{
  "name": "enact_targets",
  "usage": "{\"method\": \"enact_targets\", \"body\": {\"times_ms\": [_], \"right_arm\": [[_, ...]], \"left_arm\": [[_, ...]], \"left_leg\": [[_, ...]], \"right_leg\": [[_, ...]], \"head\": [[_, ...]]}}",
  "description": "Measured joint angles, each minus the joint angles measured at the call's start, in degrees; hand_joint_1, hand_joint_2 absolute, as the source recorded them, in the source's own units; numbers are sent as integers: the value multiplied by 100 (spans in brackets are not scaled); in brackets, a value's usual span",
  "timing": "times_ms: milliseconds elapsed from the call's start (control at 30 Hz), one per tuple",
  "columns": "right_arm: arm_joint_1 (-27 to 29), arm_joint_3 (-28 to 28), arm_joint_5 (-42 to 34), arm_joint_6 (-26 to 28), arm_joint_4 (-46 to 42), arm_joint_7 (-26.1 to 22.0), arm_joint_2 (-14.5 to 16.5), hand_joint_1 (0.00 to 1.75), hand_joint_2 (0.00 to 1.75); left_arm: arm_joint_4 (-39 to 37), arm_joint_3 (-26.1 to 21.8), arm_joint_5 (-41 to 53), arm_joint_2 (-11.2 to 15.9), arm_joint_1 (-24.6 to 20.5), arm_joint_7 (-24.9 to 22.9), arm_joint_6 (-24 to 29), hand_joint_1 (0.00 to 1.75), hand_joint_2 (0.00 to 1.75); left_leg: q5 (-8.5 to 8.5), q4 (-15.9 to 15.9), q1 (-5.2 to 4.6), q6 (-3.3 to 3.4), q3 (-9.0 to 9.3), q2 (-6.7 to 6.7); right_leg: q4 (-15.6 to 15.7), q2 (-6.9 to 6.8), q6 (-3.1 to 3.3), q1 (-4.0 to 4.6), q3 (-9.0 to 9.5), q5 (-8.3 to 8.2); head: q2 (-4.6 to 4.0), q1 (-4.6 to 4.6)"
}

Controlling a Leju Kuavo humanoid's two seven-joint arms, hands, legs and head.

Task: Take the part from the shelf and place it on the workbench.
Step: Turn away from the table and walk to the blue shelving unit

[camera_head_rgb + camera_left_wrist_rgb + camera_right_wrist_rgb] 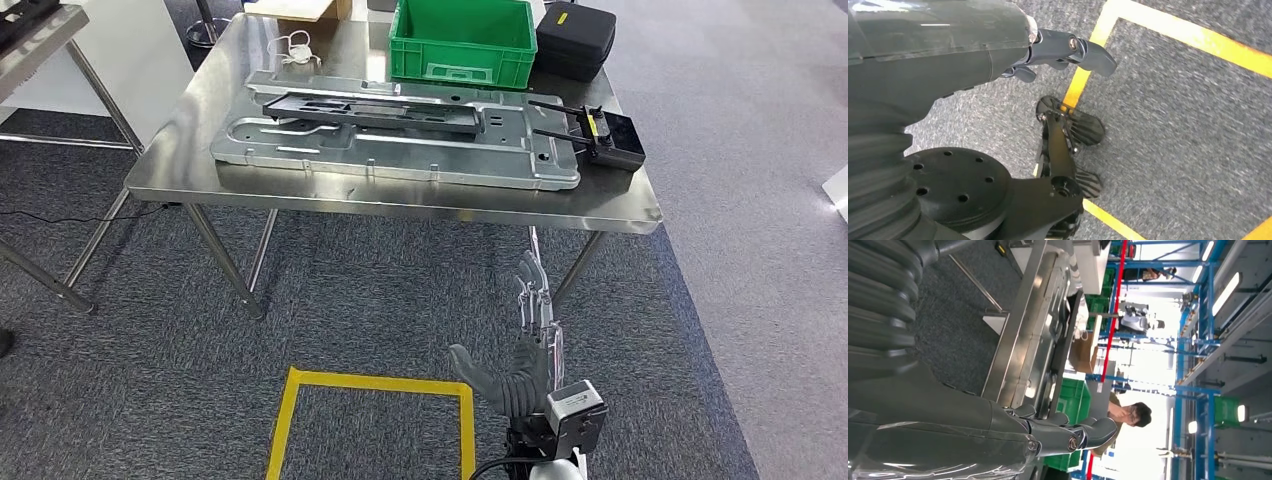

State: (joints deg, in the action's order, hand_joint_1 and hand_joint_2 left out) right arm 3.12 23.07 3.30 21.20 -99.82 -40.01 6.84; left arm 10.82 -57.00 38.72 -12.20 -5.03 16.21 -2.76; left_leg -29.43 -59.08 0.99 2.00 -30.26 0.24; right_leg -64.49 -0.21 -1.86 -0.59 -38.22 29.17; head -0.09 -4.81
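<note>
Part, a long sheet-metal panel w/ dark rail on top, lies flat on steel workbench, upper centre of head view. Looks stiff, heavy, sharp-edged; best gripped at long edges. Right hand released, fingers spread, lower centre-right. Left hand open, holding nothing.

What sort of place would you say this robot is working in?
Most likely a factory or workshop floor: a steel workbench carrying a stamped metal part and a green bin, yellow floor tape, and blue racking behind.
</note>
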Motion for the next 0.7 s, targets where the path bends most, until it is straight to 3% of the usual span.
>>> {"method": "enact_targets", "body": {"times_ms": [33,100,167,200,300,367,433,500,600,633,667,700], "right_arm": [[3,-2,8,3,-2,-1,0,0,175],[16,-3,27,5,-3,-1,0,0,175],[38,-3,45,9,-3,1,0,0,175],[46,-3,50,10,-3,1,0,0,175],[51,-4,56,11,-19,1,0,0,175],[53,-5,64,15,-43,-2,1,0,175],[67,-5,72,26,-69,-2,7,0,175],[83,-7,80,45,-97,-6,30,0,175],[120,-8,114,74,-114,-5,64,0,175],[142,-8,136,79,-114,-1,66,0,175],[164,-8,156,81,-114,4,66,0,175],[181,-8,173,82,-114,10,66,0,131]], "left_arm": [[0,0,1,0,0,3,-2,0,0],[0,-1,-1,0,5,19,-11,0,0],[0,-2,-13,0,13,63,-26,0,0],[0,-2,-21,-1,15,87,-32,0,0],[0,-4,-38,-19,14,138,-42,0,0],[0,-6,-51,-43,14,173,-60,0,0],[0,-7,-58,-60,11,198,-87,0,0],[0,-7,-57,-63,11,207,-102,0,0],[0,-7,-63,-54,19,211,-108,0,0],[0,-9,-79,-50,26,223,-125,0,0],[0,-11,-103,-46,33,243,-152,0,0],[0,-15,-129,-42,39,268,-187,0,0]], "left_leg": [[30,-1,-9,20,-45,2],[87,-4,-35,41,-128,8],[145,-6,-74,53,-202,13],[171,-7,-98,59,-231,13],[239,1,-134,58,-275,16],[281,19,-100,12,-282,31],[313,44,-83,-53,-278,44],[195,-92,-93,-107,-340,27],[-368,-1017,-49,-192,-718,-3],[-483,-1310,-22,-230,-827,-3],[-484,-1423,5,-270,-851,-2],[-370,-1303,30,-312,-763,1]], "right_leg": [[-298,1,-17,-4,-103,217],[-861,1,-30,-7,-278,486],[-1044,3,8,7,-248,473],[-870,5,55,25,-96,354],[325,-12,311,144,666,22],[708,-47,422,216,869,-2],[828,-56,464,227,894,-91],[1009,-61,480,182,945,-214],[1083,-69,455,145,913,-311],[1064,-68,438,138,883,-316],[1036,-67,416,124,855,-315],[995,-64,386,102,826,-307]], "head": [[0,0],[0,0],[0,0],[0,0],[0,-2],[0,-5],[0,-5],[0,-6],[0,-7],[0,-7],[0,-7],[0,-7]]}}
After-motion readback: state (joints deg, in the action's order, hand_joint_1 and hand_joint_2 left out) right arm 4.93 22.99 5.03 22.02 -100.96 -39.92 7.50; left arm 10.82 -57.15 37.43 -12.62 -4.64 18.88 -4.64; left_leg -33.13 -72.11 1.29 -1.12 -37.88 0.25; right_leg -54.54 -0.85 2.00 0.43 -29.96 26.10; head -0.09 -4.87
